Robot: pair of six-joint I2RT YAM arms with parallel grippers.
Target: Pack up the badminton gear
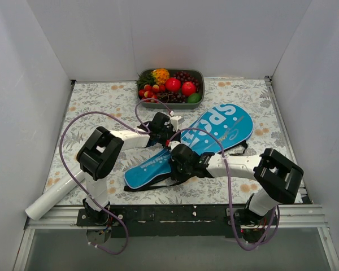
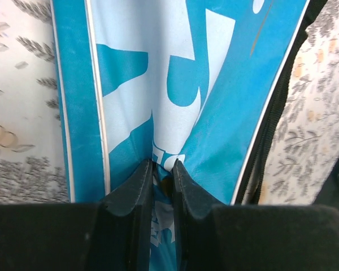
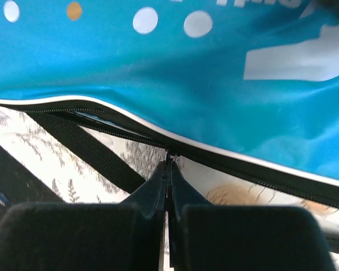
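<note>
Item 1: blue racket bag (image 1: 226,127), lettered in white. It lies flat and diagonal across the middle of the floral tablecloth (image 1: 248,90), wide head end toward the far right, narrow end toward the near left. A black strap (image 3: 73,147) trails from its near edge.

Item 2: white shuttlecock tube (image 1: 51,199), lying at the near left corner of the table, well apart from the bag.

Item 3: left gripper (image 2: 163,169), over the bag's far edge. Its 2 fingers are nearly together, pinching a raised fold of the blue fabric.

Item 4: right gripper (image 3: 168,164), at the bag's near edge. Its 2 fingers are pressed tight together, tips right at the zip line. I cannot tell whether they hold the pull.

Item 5: grey tray (image 1: 169,104) of assorted fruit, at the far edge, just beyond the bag.
</note>
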